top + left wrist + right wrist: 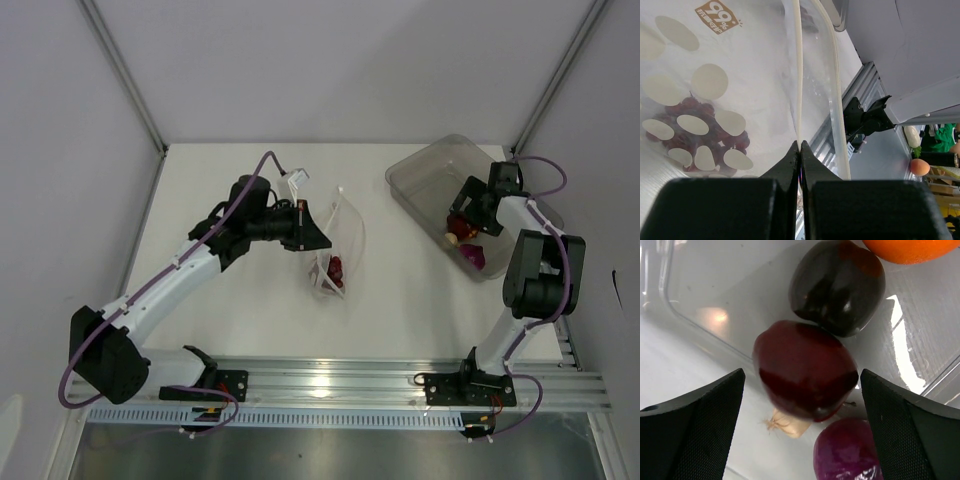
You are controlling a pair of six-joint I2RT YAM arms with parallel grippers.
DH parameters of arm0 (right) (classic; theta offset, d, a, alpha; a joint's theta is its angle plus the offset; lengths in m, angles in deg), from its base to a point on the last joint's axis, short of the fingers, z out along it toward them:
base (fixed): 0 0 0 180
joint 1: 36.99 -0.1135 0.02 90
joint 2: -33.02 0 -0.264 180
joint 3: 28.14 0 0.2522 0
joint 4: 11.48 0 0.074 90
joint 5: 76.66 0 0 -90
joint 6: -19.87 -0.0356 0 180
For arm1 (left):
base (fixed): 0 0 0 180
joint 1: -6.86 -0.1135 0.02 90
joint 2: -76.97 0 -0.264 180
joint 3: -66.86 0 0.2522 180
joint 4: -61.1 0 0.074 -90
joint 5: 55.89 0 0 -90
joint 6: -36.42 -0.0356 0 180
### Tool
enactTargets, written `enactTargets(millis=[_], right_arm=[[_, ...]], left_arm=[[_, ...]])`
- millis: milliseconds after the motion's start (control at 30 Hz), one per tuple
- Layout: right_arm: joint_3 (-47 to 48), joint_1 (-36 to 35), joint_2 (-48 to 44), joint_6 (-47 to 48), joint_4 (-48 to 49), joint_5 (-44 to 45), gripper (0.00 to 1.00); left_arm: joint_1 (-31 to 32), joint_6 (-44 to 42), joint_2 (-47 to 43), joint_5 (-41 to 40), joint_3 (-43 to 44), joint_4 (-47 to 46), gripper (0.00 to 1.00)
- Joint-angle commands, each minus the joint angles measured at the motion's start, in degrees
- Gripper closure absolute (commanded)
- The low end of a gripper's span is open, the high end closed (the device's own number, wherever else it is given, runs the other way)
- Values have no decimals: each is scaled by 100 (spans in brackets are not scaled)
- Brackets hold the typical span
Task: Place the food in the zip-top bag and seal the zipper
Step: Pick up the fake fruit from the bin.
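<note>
At mid-table, left tool point(799, 146) clamped on zip-top bag point(747, 70) marked "99", right tool point(801, 379) apart over food point(840, 285)

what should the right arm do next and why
Probably lower the right gripper and close it on the dark red ball. Its fingers stand open on either side of that ball, not touching it, in the clear bin. The left gripper is pinched shut on the zip-top bag edge, with grapes inside.
</note>
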State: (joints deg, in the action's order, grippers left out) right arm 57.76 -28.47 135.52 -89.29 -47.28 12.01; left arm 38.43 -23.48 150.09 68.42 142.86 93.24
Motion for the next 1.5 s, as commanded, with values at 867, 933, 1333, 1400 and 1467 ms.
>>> enactTargets(millis=[867,933,1333,1400,1467], right_arm=[[283,142,438,61,464,-316,23],[283,142,342,35,464,-307,25],[283,133,-230,-18,262,-439,39],[292,133,-300,-9,227,-439,41],[292,142,-344,0,218,-448,43]], left_arm=[[-46,30,62,138,17,-158,99],[-46,30,62,129,8,-141,99],[-46,101,97,103,-45,-158,99],[-46,109,97,94,-45,-158,99],[-46,109,106,76,-36,-141,99]])
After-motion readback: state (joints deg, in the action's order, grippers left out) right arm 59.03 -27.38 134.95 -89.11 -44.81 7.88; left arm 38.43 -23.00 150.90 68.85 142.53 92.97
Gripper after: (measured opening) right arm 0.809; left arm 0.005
